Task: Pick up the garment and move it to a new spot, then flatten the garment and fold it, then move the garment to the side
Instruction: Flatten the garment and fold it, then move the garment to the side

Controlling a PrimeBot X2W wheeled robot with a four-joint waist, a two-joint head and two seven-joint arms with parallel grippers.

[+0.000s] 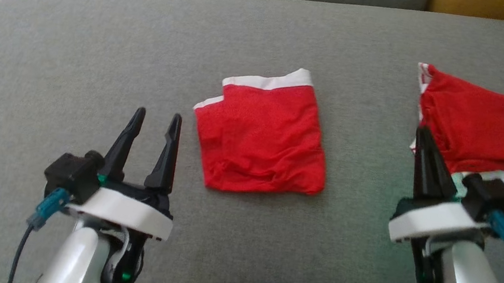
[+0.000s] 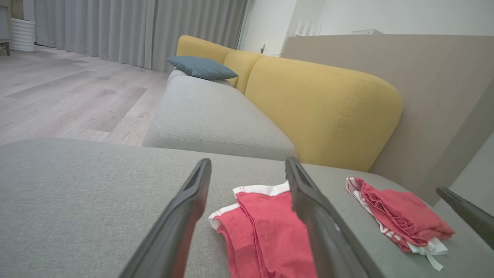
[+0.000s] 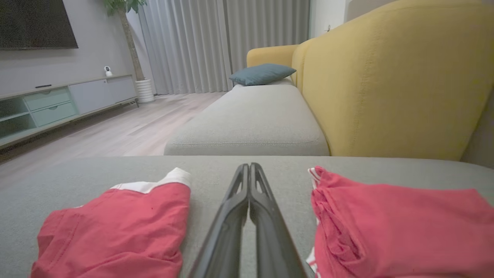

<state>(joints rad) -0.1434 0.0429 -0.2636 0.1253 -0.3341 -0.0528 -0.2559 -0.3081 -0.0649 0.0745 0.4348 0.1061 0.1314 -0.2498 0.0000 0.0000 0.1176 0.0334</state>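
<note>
The left gripper [image 1: 158,115] hovers just left of the red garment [image 1: 260,137] and a little nearer the robot. Its two fingers are spread apart with nothing between them, pointing up past the garment's left edge.

The garment lies about the middle of the grey cushion [image 1: 99,43] as a compact, roughly square packet. Its white band [image 1: 269,81] runs along the far edge and there are a few shallow wrinkles near the front. It looks already folded, so the step left is probably shifting it aside.

It should handle as light, soft, limp cloth. It has no stiffness, so the layers will sag and slide open if it is lifted by one corner. A pinch through all the layers at the near left corner or along the left edge seems the safest hold, with the matching right edge taken by the other gripper to keep the fold together.

The right gripper [image 1: 423,135] sits well to the right of the garment, with grey fabric between them. Its fingers are pressed together and empty.

Beyond it, further right of the garment, a second red garment [image 1: 488,124] lies folded, and the right gripper's tip is at its near left edge.
</note>
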